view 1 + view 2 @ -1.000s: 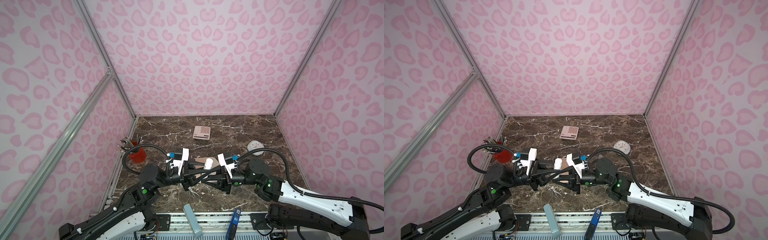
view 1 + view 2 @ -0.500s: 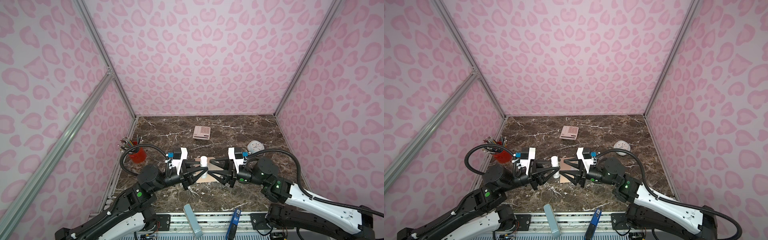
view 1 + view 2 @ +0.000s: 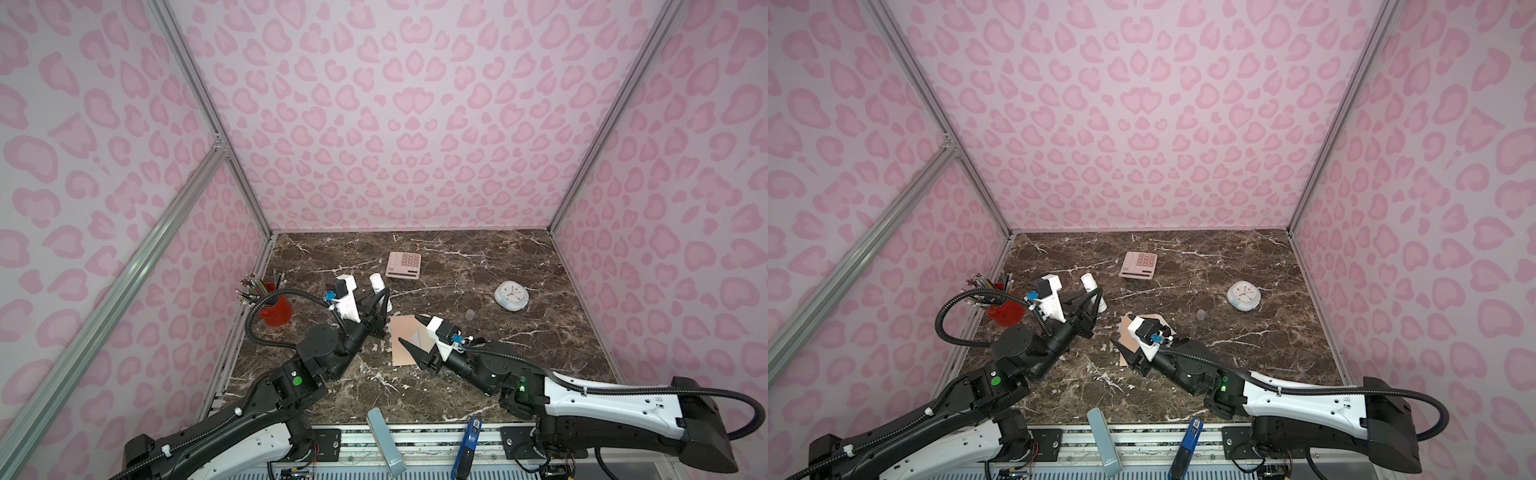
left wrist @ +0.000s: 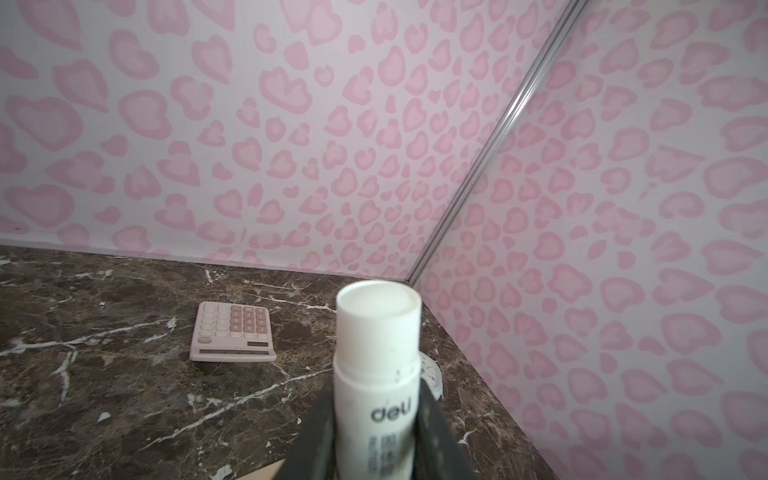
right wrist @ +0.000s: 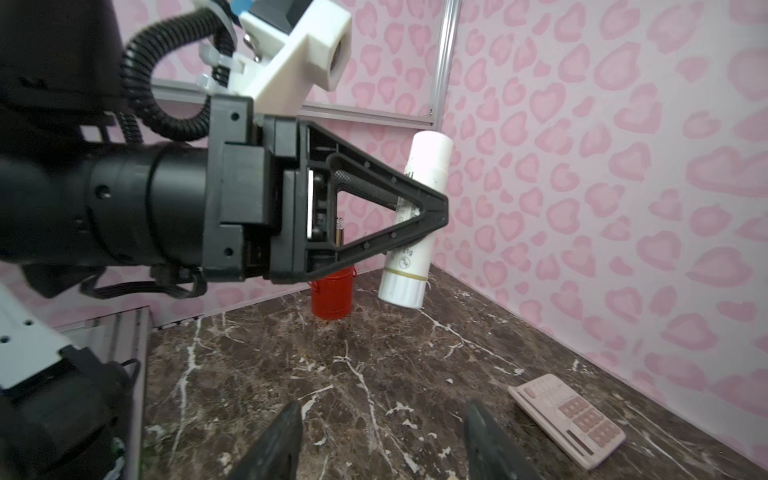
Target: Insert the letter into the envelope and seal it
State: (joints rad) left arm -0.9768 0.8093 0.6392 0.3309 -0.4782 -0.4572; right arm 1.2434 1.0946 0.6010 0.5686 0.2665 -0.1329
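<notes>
You're gripping the glue stick in the left claw; the right claw is hanging open over the envelope lying flat on the bench. Light, floppy paper, I'd judge: pinch its edge. The letter isn't showing.

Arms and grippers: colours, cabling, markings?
Left arm and right arm match: black joints, white shells on the lower links, a green dot, a black corrugated cable loop; left gripper and right gripper have black triangular open-frame fingers and a white camera mount with a blue plug.

White-shelled arms with black joints, ribbed black cables and green dots.
</notes>
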